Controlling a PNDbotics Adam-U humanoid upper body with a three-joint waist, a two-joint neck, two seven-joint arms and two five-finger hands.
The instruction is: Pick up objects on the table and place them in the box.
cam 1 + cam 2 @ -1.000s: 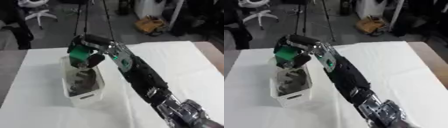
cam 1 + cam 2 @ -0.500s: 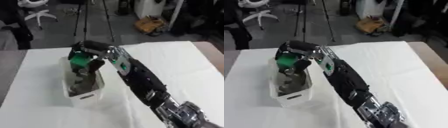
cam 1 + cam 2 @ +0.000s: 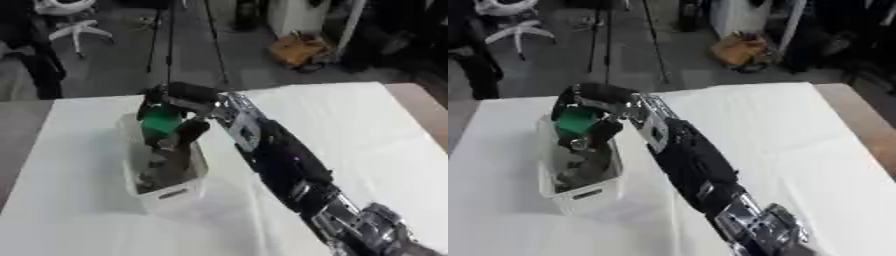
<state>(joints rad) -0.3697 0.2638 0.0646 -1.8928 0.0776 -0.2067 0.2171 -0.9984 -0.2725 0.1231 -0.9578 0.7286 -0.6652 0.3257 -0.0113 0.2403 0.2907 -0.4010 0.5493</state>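
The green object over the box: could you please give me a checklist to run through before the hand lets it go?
1. Right hand curled round the green object: ok.
2. Green object above the opening of the white box, not over the table: ok.
3. Room in the box: cannot tell; dark things already lie inside and their height is unclear.
4. Box standing upright on the white table: ok.
5. Fingers free of the box walls: cannot tell; they reach down into the opening.
6. Left hand out of the way: ok; it shows in neither view.
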